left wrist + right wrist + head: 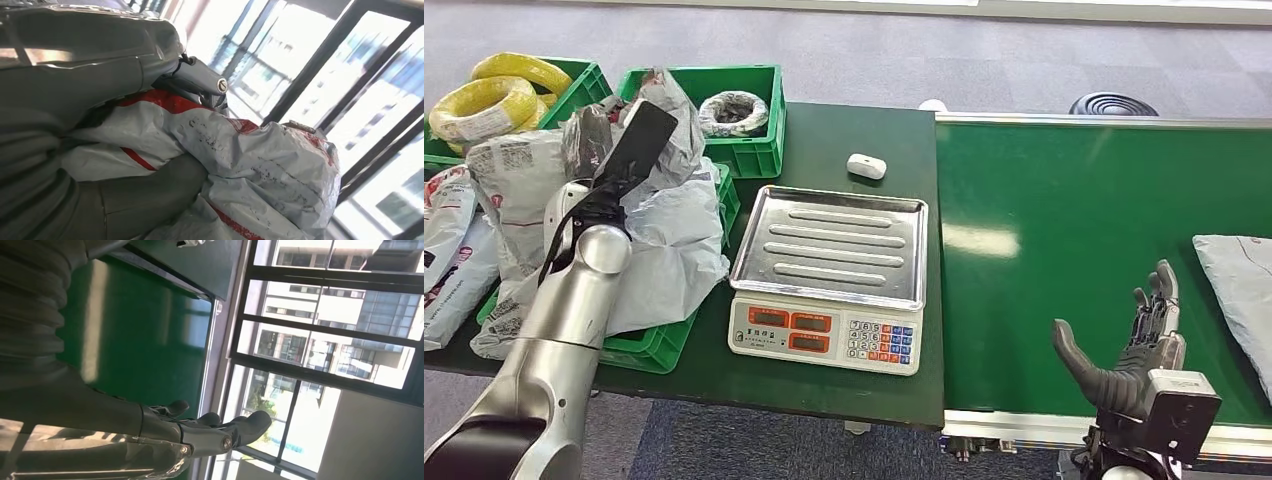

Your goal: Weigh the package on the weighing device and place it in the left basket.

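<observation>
The left hand [125,200] grips a crumpled grey plastic mailer package [260,165] over the green plastic basket [649,345]. The right hand [1139,345], fingers spread and holding nothing, hovers above the green conveyor belt [1064,220].

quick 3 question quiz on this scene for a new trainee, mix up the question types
1. True or false: a package lies on the scale tray.
2. What does the left hand hold? A) a coil of yellow cable B) a grey package C) nothing
3. Fill in: the right hand hovers open above the green ____.

Key: 1 false, the tray is bare. 2 B, the left wrist view shows the fingers wrapped round the package. 3 belt.
</observation>
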Robot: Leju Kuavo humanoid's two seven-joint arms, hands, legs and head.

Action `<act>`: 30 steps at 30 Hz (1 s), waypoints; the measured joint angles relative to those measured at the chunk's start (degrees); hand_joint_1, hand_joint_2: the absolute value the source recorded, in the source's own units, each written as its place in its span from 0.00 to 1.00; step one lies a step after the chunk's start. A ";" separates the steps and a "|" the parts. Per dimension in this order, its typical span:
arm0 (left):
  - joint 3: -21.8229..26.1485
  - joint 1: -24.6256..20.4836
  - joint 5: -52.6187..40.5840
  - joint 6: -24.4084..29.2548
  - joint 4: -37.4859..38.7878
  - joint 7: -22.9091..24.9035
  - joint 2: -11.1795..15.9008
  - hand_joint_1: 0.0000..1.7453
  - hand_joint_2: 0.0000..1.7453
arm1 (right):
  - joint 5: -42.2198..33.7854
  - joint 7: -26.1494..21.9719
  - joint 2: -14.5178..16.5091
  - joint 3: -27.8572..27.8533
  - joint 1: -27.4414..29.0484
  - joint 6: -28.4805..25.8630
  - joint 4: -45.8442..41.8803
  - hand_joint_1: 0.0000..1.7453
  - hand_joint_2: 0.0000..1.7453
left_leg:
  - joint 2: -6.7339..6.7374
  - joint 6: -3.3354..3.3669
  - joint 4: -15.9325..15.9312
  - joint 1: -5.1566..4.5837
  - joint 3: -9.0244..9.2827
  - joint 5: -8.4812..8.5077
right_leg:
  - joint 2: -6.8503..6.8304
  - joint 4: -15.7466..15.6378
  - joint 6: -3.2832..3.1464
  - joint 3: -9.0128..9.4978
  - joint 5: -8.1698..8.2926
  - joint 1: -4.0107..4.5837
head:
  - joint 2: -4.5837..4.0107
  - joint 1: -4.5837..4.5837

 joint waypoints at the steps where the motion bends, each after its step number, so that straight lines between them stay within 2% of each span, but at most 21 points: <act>1: 0.36 -0.83 -0.86 -0.80 2.88 1.03 0.34 0.99 1.00 | 0.09 0.14 0.02 0.11 -0.32 0.01 0.15 0.00 1.00 | 0.00 0.00 0.00 0.00 -0.01 0.00 | 0.00 0.00 0.00 0.00 0.00 0.00 | 0.00 0.00; 8: 2.75 -5.52 -5.97 -2.59 20.70 6.66 2.90 0.98 1.00 | 0.06 0.90 0.02 0.88 -1.20 -0.26 0.78 0.00 1.00 | 0.02 0.00 0.00 0.01 -0.01 0.00 | 0.05 0.00 0.00 -0.03 0.00 0.01 | 0.00 -0.01; 12: 3.92 -7.12 -6.79 -6.56 27.52 8.91 4.15 0.95 1.00 | -0.99 1.67 -0.42 1.05 -2.21 -0.67 1.28 0.00 1.00 | 0.02 0.00 -0.01 0.02 -0.02 0.00 | 0.05 0.01 0.00 -0.02 0.00 0.03 | -0.01 0.00; 14: 4.34 -7.70 -7.17 -8.92 29.94 9.83 4.65 0.90 1.00 | -1.55 1.98 -0.92 1.27 -2.80 -0.93 1.61 0.00 1.00 | 0.02 0.00 -0.01 0.02 -0.02 0.00 | 0.06 0.01 0.00 -0.01 0.00 0.03 | -0.01 0.00; 15: 4.65 -7.86 -7.19 -10.11 30.93 10.05 4.85 0.86 1.00 | -1.81 2.11 -1.19 1.41 -2.99 -1.09 1.78 0.00 1.00 | 0.02 0.00 -0.01 0.02 -0.02 0.00 | 0.05 0.00 0.00 -0.01 0.00 0.02 | -0.01 0.00; 19: 6.72 -7.98 -5.23 -14.47 33.70 9.49 5.41 0.06 1.00 | -2.57 2.36 -1.93 2.13 -3.18 -1.61 2.32 0.00 1.00 | 0.01 0.00 -0.01 0.01 -0.01 0.00 | 0.05 0.00 0.00 0.00 0.00 0.02 | 0.00 0.00; 21: 8.12 -7.93 -3.42 -15.58 34.49 8.25 5.57 0.00 1.00 | -2.74 2.36 -2.14 2.39 -3.20 -1.90 2.57 0.00 1.00 | 0.01 0.00 -0.01 0.02 -0.01 -0.01 | 0.05 0.00 0.00 -0.01 0.00 0.02 | 0.00 -0.01; 23: 9.76 -7.73 -1.45 -14.24 34.92 6.17 5.64 0.00 1.00 | -2.76 2.37 -2.29 2.57 -3.29 -2.12 2.81 0.00 1.00 | 0.00 0.00 -0.01 0.02 -0.01 -0.01 | 0.05 0.01 0.00 -0.01 0.00 0.03 | 0.00 0.00; 27: 13.98 -6.97 2.69 -5.31 35.02 -0.74 5.50 0.00 1.00 | -2.57 2.43 -2.38 2.73 -3.41 -2.34 2.98 0.00 1.00 | 0.01 0.00 -0.01 0.04 -0.01 0.00 | 0.05 0.01 0.00 -0.02 0.00 0.04 | 0.00 0.01; 30: 17.35 -6.30 6.65 1.88 34.13 -8.21 5.23 0.00 1.00 | -2.60 2.45 -2.38 2.78 -3.42 -2.35 2.98 0.00 1.00 | 0.01 0.00 -0.01 0.04 -0.01 0.00 | 0.05 0.01 0.00 -0.03 0.00 0.04 | 0.00 0.01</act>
